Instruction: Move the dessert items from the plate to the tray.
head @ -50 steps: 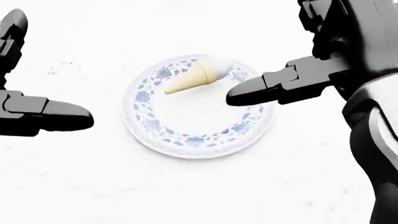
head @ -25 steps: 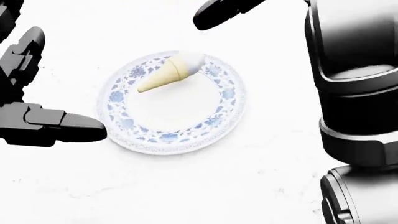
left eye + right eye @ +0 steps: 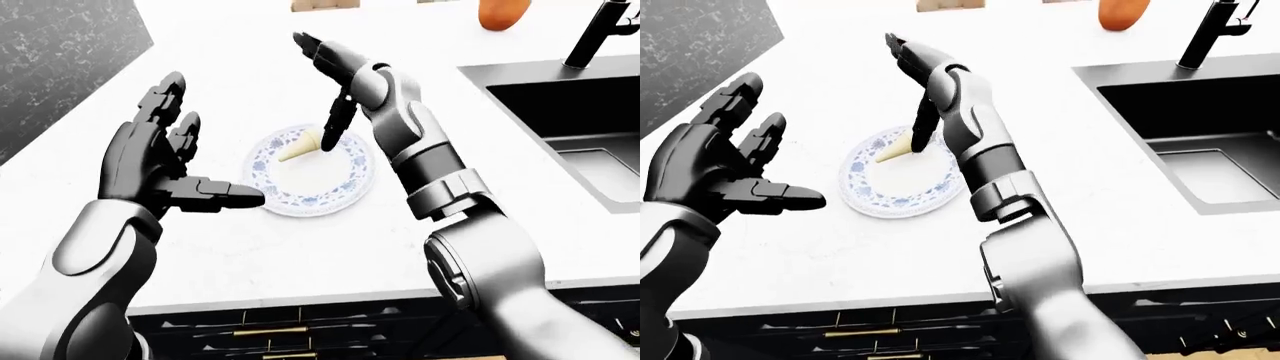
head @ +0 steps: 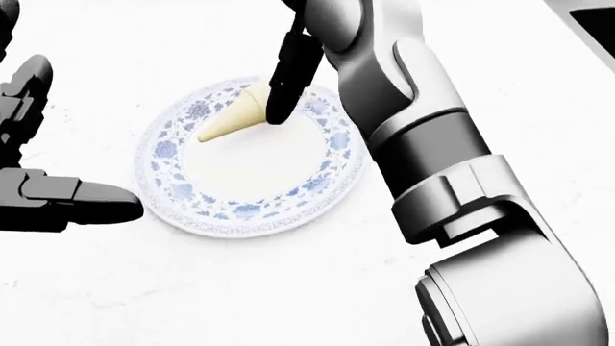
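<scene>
The plate (image 4: 251, 164), white with a blue floral rim, lies on the white tabletop (image 3: 250, 247) toward its near edge, well apart from the sink (image 3: 570, 127) sunk into the tabletop's right side. On the plate, by its far rim, an ice-cream cone (image 4: 231, 119) lies on its side, its pointed tip aimed toward the tabletop's left edge and its wide end under the right hand (image 3: 335, 82). The right hand reaches over the plate's far side with its fingers spread apart and not closed; one dark finger (image 4: 288, 72) points down and its tip meets the wide end of the cone, while the others stretch out toward the far edge of the tabletop. The left hand (image 3: 165, 161) hangs released just left of the plate, fingers extended upward and the thumb (image 3: 220, 196) pointing at the plate's left rim without gripping anything. An orange object (image 3: 503, 11) stands near the far edge, beside a black faucet (image 3: 600, 34) behind the sink's far edge
</scene>
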Robot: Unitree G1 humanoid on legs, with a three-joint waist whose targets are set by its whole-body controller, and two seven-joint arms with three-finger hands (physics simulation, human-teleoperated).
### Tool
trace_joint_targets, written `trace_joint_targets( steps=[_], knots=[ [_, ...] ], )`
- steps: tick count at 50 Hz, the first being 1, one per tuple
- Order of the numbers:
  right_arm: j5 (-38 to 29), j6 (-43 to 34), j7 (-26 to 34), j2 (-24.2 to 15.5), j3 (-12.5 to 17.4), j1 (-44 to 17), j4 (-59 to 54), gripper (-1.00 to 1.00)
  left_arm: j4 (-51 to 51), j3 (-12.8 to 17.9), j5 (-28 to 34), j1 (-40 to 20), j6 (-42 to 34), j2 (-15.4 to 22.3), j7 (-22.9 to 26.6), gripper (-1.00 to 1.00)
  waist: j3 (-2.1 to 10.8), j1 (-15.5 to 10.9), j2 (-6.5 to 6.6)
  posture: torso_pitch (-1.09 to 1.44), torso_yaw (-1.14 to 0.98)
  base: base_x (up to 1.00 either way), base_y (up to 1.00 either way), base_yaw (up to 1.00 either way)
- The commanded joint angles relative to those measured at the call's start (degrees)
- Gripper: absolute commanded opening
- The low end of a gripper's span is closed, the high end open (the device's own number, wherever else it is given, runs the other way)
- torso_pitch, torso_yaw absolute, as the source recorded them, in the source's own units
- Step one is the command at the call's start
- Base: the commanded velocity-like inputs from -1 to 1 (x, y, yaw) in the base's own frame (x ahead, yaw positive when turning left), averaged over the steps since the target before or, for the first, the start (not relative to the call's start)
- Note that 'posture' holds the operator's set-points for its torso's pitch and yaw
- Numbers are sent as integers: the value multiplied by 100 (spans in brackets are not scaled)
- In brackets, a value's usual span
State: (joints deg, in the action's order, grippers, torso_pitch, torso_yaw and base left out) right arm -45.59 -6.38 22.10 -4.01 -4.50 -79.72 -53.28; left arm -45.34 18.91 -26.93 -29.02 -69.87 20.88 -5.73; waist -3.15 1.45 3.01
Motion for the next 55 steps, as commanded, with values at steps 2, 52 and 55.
trace_joint_targets(
  steps=[2,52,55],
  knots=[
    [-254,317,-203,-2,22,-228,42,100,-59,163,89,-51,289,94,123,100,171,3,24,0,0,0,0,0],
    [-1166,525,-39,419,-81,143,-420,19,81,678,-603,317,674,379,-32,100,201,-11,87,0,0,0,0,0],
    [-1178,553,-42,411,-82,137,-460,14,104,685,-627,281,663,402,-48,100,205,-11,88,0,0,0,0,0]
  ],
)
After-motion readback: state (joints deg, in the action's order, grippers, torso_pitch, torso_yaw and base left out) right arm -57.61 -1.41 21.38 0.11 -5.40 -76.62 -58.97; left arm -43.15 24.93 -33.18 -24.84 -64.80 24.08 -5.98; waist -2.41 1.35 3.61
